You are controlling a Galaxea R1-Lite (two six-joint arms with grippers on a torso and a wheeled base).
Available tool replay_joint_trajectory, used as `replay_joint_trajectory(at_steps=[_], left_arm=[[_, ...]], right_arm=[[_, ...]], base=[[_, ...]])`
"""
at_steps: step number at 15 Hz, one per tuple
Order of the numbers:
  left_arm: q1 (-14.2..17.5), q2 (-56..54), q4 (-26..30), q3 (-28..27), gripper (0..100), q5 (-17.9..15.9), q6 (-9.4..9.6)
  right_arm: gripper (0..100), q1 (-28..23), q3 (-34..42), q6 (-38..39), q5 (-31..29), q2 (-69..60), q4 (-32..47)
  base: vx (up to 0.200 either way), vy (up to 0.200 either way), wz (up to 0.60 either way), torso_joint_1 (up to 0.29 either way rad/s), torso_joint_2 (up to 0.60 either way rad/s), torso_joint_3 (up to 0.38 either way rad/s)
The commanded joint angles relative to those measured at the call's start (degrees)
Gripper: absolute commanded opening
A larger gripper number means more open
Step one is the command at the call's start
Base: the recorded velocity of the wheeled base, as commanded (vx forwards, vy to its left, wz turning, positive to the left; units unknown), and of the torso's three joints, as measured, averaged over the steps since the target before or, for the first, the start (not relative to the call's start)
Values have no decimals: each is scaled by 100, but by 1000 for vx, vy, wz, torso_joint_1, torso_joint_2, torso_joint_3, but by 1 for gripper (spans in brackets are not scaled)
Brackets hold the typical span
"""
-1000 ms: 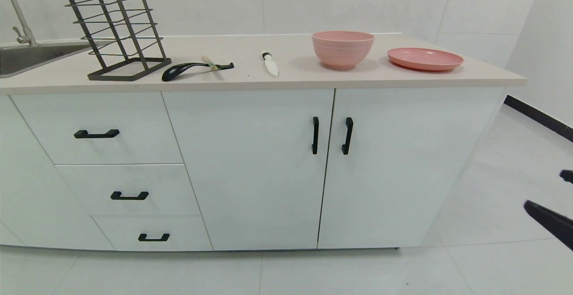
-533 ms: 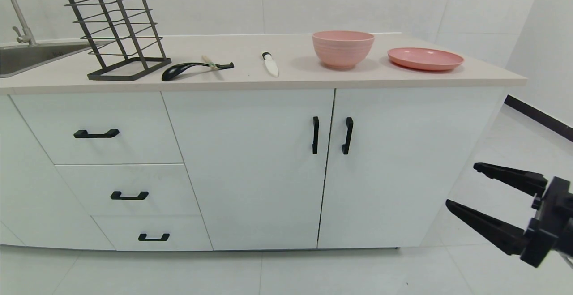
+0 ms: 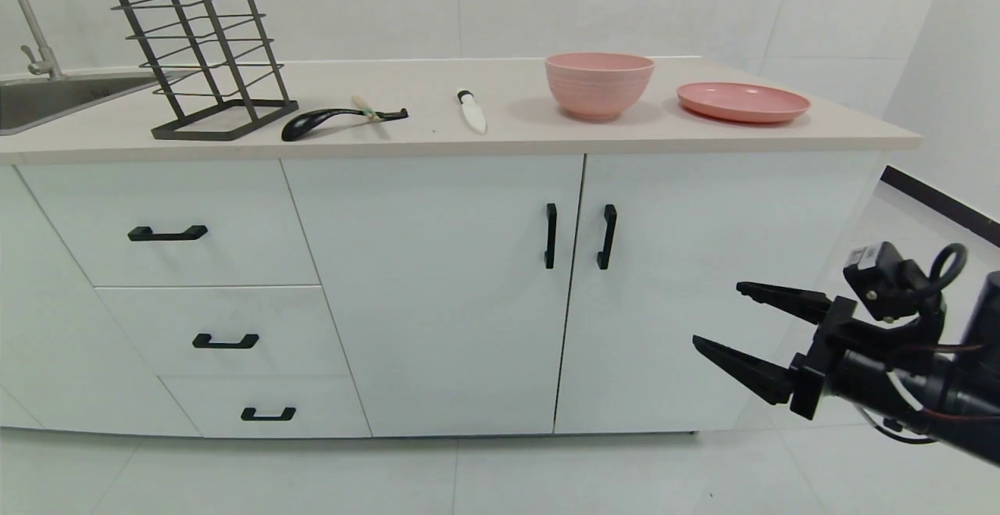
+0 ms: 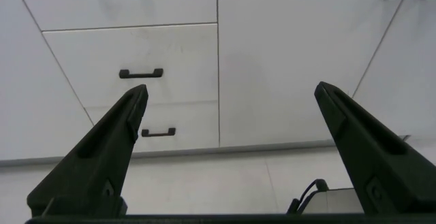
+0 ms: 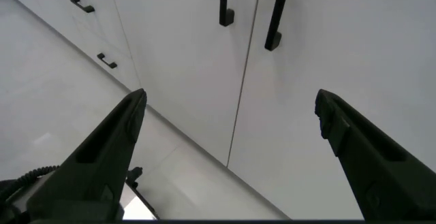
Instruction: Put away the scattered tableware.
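So the tableware is all sitting on the counter (image 3: pixel 500 142), across the upper part of the head view. Pink plate (image 3: pixel 742 102) is at the upper right, pink bowl (image 3: pixel 598 84) just left of it but not touching. Toward the middle there's a white knife (image 3: pixel 472 112), long axis running roughly front-to-back across the counter, dark end away from the edge. Left of that is a black spoon (image 3: pixel 328 119) lying along the counter front, scoop end to the left, with a light-handled utensil (image 3: pixel 366 109) crossing its handle. Can't tell what that one is. The wire rack (image 3: pixel 199 46) stands upper left, next to the sink (image 3: pixel 47 97).

The right gripper (image 3: pixel 717 314) is in the lower right, spread wide and empty, well below counter level and in front of the right cabinet door (image 3: pixel 703 280). The plate and bowl are straight up the frame from it, the bowl a bit to the left, so I'd guess the right arm is the closer one for those two, and it has to rise above the counter edge first.

The left gripper (image 4: pixel 230 89) is also wide open with nothing in it, and in its own wrist view it's facing the lower drawers (image 4: pixel 136 54).
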Motion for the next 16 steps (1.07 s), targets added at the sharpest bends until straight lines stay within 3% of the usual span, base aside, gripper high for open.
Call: replay_joint_trajectory(at_steps=[1,2,3,4,5,8,10,11,14,16], left_arm=[[-2,7,15,0,100,-145,4],[-2,7,-11,0,100,-189,39],[6,7,-626,0,100,-224,74],[6,7,-1734,0,100,-241,66],[6,7,-1901,-26,100,-277,74],[-2,157,-1699,-580,100,-927,30],[-11,719,-1162,-1468,100,-1542,39],[-11,833,-1075,-1582,100,-1692,39],[-2,1897,-1013,-1942,100,-2843,39],[-11,2468,-1110,-1986,100,-3151,145]], right_arm=[[100,14,-166,-10,-2,501,-23],[100,14,-245,-1,-2,571,-32],[100,14,-324,-1,-2,624,-50],[100,14,-342,-1,-2,659,-50],[100,-4,-368,-1,-2,694,-50],[100,67,-553,-1,16,817,-138],[100,93,-676,-1,429,1019,-234],[100,93,-676,-1,552,1063,-269],[100,31,-685,-19,825,1424,-463],[100,23,-711,-19,825,1432,-463]], base=[[0,0,0,0,0,0],[0,0,0,0,0,0],[0,0,0,0,0,0],[0,0,0,0,0,0],[0,0,0,0,0,0],[0,0,0,0,0,0],[0,0,0,0,0,0],[0,0,0,0,0,0],[0,0,0,0,0,0],[0,0,0,0,0,0]])
